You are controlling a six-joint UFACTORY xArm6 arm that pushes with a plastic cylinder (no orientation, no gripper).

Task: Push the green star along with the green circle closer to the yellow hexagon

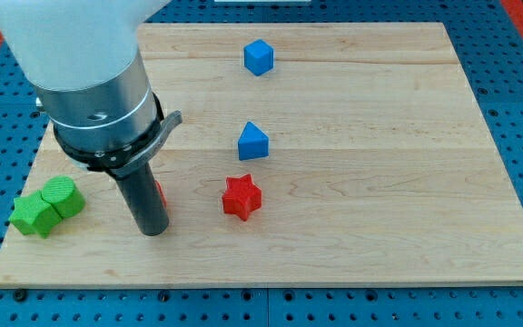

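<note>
The green star point(32, 217) lies near the board's left edge at the view's lower left. The green circle point(63, 196) touches it on its upper right. My tip point(155, 231) rests on the board to the right of the green circle, with a gap between them. No yellow hexagon shows; the arm's body point(89, 73) covers the board's upper left.
A red block point(160, 193) is mostly hidden behind the rod. A red star point(241, 197) lies right of my tip. A blue triangle point(253, 142) sits above the red star, and a blue cube point(258, 56) is near the view's top.
</note>
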